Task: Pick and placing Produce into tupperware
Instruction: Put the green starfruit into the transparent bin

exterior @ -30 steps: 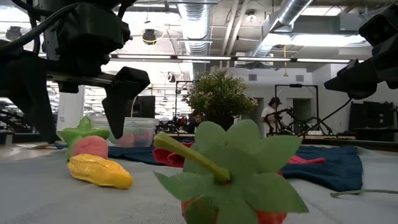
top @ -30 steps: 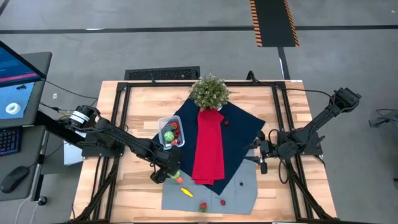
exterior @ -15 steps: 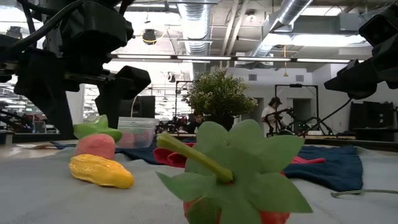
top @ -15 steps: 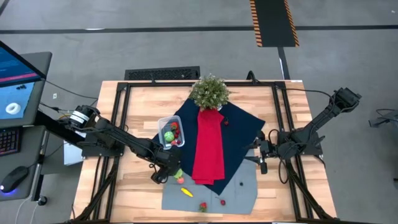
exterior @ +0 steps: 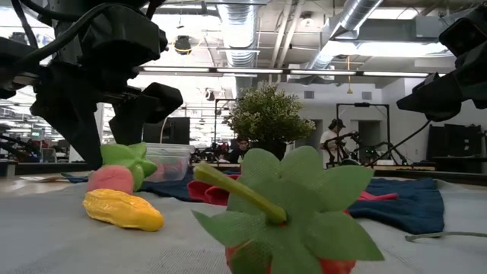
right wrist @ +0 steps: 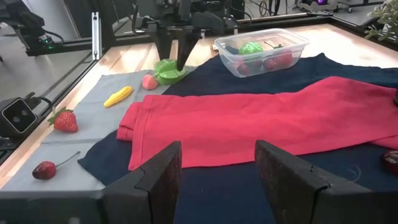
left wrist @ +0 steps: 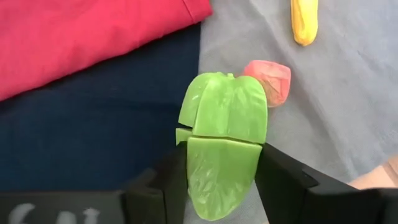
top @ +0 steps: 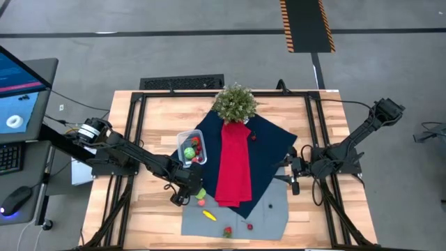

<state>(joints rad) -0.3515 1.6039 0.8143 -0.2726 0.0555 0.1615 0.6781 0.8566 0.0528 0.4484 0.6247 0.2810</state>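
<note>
A pink piece of produce (left wrist: 268, 79) and a green star fruit lie on the grey mat (top: 268, 209), next to a yellow piece (top: 209, 215). My left gripper (top: 189, 196) is over the star fruit, its fingers shut on it. A strawberry (top: 227, 231) and a cherry (top: 249, 226) lie nearer the front edge. The clear tupperware (top: 191, 148) stands on the blue cloth, with green and red pieces inside. My right gripper (top: 291, 178) waits open at the right, above the cloth. My left gripper pinches the green star fruit between its two fingers (left wrist: 169, 185), one on each side edge. The fingers slant down from above and from the table's left. The pink piece (exterior: 110, 180) rests on the grey mat, and the star fruit stands tipped up (exterior: 131, 158).
A red cloth strip (top: 233, 164) lies along the blue cloth (top: 275, 143) beside the tupperware. A bushy potted plant (top: 235, 102) stands at the far middle. Bare wood shows at the left and right of the cloths.
My left gripper's fingers have drawn together around the green star fruit without moving off. The star fruit, flat and star-like before, is now tipped up, and it has shifted slightly toward the far finger. The pink piece has stayed on the mat.
</note>
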